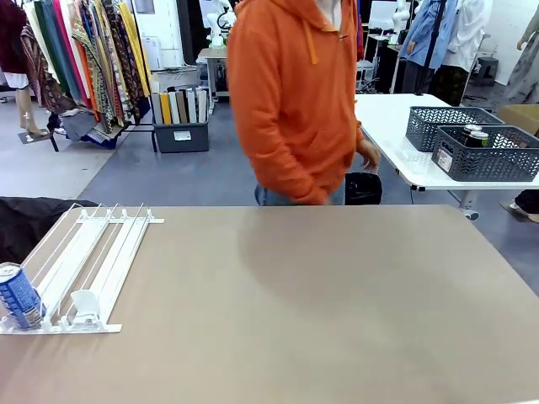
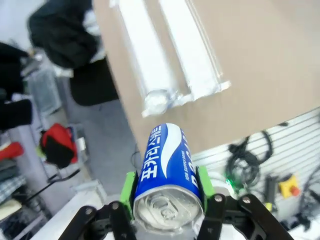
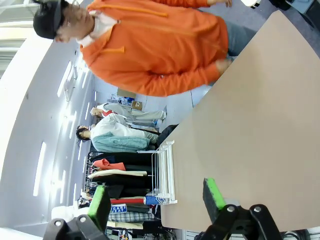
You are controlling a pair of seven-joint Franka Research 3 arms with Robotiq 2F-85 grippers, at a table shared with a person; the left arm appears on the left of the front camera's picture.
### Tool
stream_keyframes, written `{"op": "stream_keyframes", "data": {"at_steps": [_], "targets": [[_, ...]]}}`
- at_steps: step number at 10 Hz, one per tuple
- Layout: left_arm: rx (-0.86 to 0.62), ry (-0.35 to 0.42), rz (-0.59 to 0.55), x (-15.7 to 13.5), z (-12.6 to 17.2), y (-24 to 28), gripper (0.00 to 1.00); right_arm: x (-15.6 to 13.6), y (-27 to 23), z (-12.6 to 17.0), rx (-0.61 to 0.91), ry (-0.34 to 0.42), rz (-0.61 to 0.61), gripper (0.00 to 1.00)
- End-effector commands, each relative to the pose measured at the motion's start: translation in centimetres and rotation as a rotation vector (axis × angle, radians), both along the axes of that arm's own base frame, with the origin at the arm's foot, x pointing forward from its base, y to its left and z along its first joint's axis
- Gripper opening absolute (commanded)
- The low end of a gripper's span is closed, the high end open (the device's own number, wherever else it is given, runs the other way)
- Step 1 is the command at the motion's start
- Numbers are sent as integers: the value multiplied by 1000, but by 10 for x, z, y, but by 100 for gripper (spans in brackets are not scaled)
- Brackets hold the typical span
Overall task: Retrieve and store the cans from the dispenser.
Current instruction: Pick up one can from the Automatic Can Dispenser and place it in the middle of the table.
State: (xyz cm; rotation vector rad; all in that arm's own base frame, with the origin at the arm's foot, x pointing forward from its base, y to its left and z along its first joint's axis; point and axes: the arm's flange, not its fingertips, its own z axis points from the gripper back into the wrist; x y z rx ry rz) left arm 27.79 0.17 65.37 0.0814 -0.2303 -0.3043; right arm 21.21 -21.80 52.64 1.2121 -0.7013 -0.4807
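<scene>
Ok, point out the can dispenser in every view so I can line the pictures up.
Front view: the dispenser lies at the lower left, on the table's left side.
Left wrist view: top middle, beyond the gripped blue can.
Right wrist view: small, lower middle, at the table's edge.
Shared landmark: the tan table under it in all three views.
</scene>
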Motion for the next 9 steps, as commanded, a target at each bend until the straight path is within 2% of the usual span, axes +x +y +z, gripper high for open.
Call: {"op": "stream_keyframes", "data": {"at_steps": [1, 3, 5, 6, 7, 9], "targets": [[-163, -17, -45, 64, -7, -75, 0, 1, 0, 1, 10, -39, 1, 100], [-177, 42, -207, 114, -39, -178, 0, 1, 0, 1, 10, -39, 1, 100], [-220, 116, -304, 144, -94, -283, 0, 1, 0, 1, 10, -39, 1, 100], [-202, 163, -340, 147, -126, -325, 0, 1, 0, 1, 10, -39, 1, 100], [-145, 171, -369, 145, -157, -357, 0, 1, 0, 1, 10, -39, 1, 100], [-83, 167, -370, 148, -200, -391, 0, 1, 0, 1, 10, -39, 1, 100]]}}
